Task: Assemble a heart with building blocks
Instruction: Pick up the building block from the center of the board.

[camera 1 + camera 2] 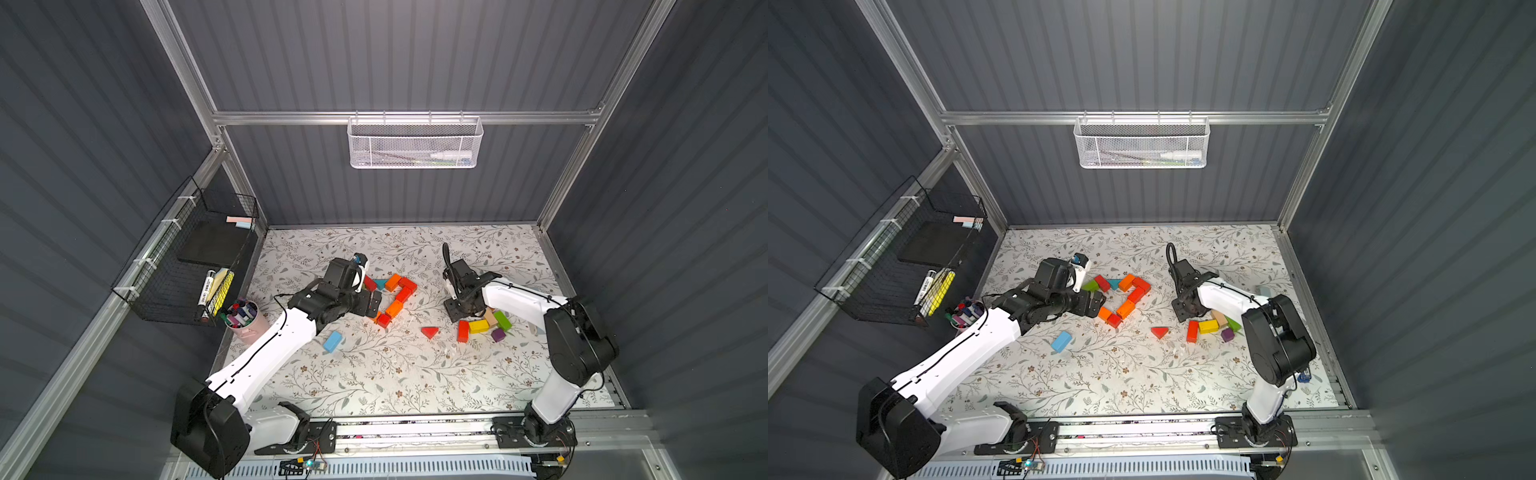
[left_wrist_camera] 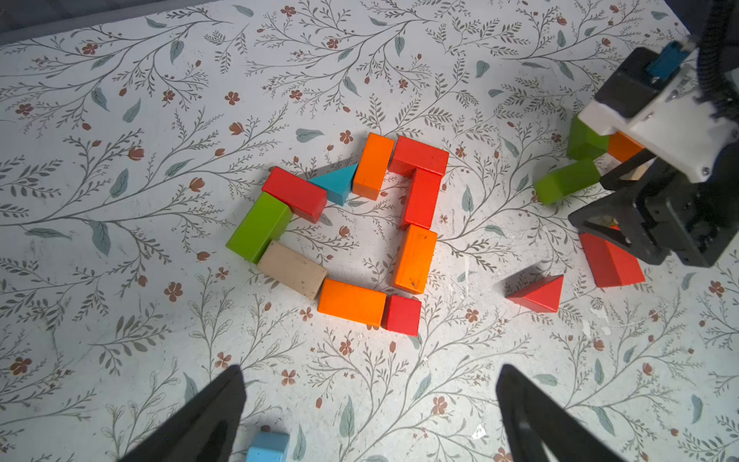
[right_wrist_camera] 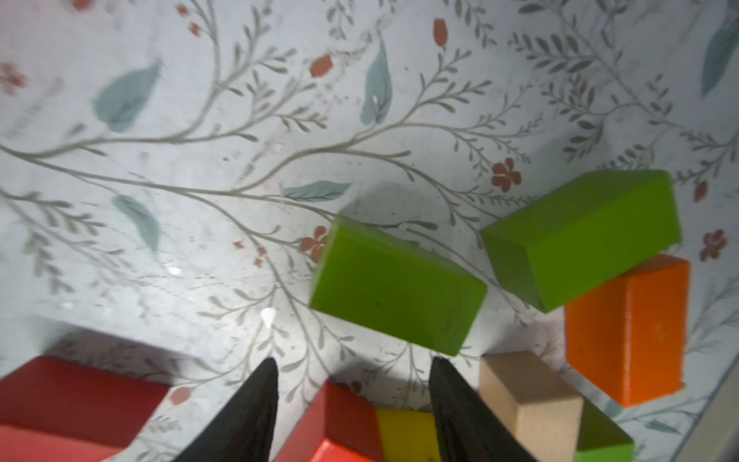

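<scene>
Left arm fills my near corner, left gripper spread wide and empty over the outline of building blocks mid floral table. Right gripper, jaws partly parted, hangs just above a green brick in the loose pile.

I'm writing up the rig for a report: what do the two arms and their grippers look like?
The left arm and right arm match: smooth white shells, bulky black joint housings, a thin black cable running along each white link. The left gripper and right gripper are matte black with tapering, pointed fingers.
</scene>
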Controlling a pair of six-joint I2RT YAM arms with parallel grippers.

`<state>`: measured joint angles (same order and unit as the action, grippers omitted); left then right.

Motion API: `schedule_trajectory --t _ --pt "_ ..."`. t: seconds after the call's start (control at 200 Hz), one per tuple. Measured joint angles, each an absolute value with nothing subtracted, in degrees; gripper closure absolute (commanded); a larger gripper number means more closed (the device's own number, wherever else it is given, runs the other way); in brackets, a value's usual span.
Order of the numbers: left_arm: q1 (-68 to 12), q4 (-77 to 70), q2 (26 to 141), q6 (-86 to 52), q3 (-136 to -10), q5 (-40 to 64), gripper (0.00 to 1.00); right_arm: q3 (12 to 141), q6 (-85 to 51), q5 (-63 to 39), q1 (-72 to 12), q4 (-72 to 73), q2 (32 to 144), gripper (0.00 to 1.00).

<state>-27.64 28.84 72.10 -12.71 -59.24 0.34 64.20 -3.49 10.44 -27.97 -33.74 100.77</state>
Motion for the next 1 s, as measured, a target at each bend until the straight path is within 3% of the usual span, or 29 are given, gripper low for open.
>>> schedule_trajectory --t 0.23,0.59,0.72,0.815,1.0 --pt "-27.6 28.8 72.1 -12.7 -59.2 0.4 0.01 67.0 -1.9 15.1 -27.6 -35.1 104.0 0.29" --pt "-27.6 28.9 72.1 -12.7 -59.2 0.4 0.01 74.0 1.3 14.1 -25.5 -33.6 110.4 0.35" --pt "-27.6 28.9 72.1 -12.7 -59.2 0.4 0.01 75.8 2.5 11.7 -25.0 -32.9 111.2 0.46" --pt "-27.6 28.9 72.1 -12.7 -59.2 0.4 0.01 76.0 2.9 10.1 -24.4 -32.8 111.6 0.59" --pt "-27.6 28.9 72.2 -12.7 -59.2 0.4 0.01 76.0 2.9 7.7 -24.0 -32.8 111.7 0.69"
